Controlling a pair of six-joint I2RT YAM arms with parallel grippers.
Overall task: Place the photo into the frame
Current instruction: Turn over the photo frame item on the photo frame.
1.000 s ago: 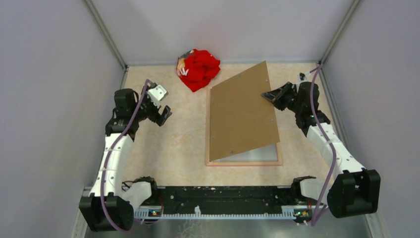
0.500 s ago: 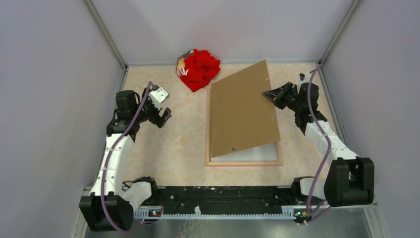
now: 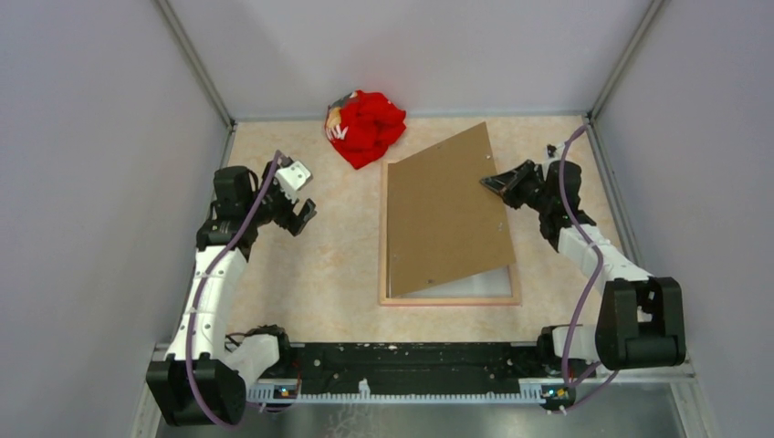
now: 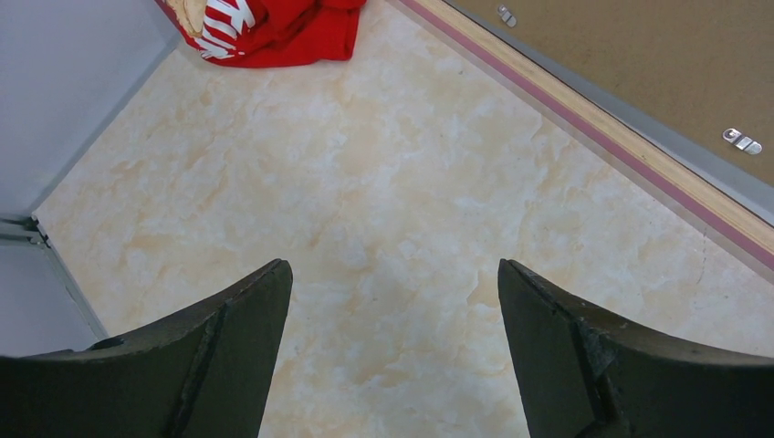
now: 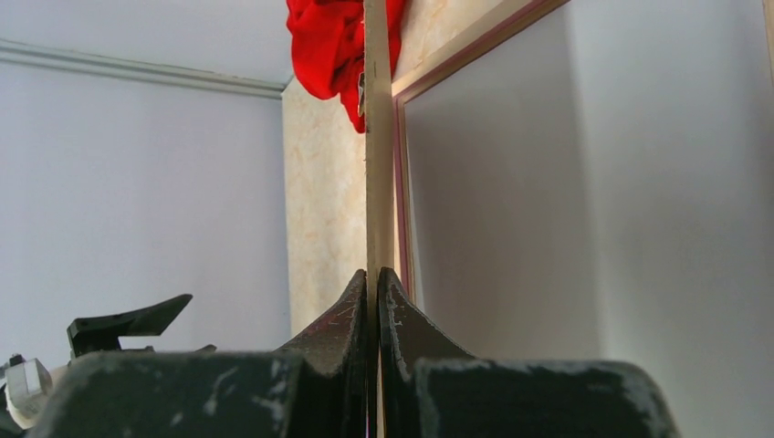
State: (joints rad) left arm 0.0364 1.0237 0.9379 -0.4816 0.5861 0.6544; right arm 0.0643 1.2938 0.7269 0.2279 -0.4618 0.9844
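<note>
Pinching the right edge of the hardboard panel (image 3: 443, 219), my right jaws are pressed fully together on it, with no gap showing in the right wrist view. From there the panel (image 5: 377, 137) is seen edge-on, only a thin pale strip rising from between my fingertips, so its face is lost to that camera.

From above, the panel is tilted: its right side is lifted, while its left edge appears to rest down along the left rail of the frame (image 3: 447, 299). The frame lies flat on the table (image 3: 310, 265), right of centre, with a pink line along its light wooden rail (image 4: 584, 114). The panel covers most of the opening. Only a pale grey strip shows at the near right corner, and I cannot tell what that surface is. Whether the photo lies beneath the panel is hidden from me.

My left jaws stand wide apart and hold nothing, hanging over bare table well left of the frame. In the left wrist view only the two dark fingertips (image 4: 237, 356) show, cut off by the bottom edge. Two small metal clips (image 4: 739, 140) sit on the brown panel at that view's upper right, the rest of it out of the picture.

Beyond the frame's far left corner lies a red cloth bundle (image 3: 367, 128), against the far wall. Its white markings are too crumpled to read.
</note>
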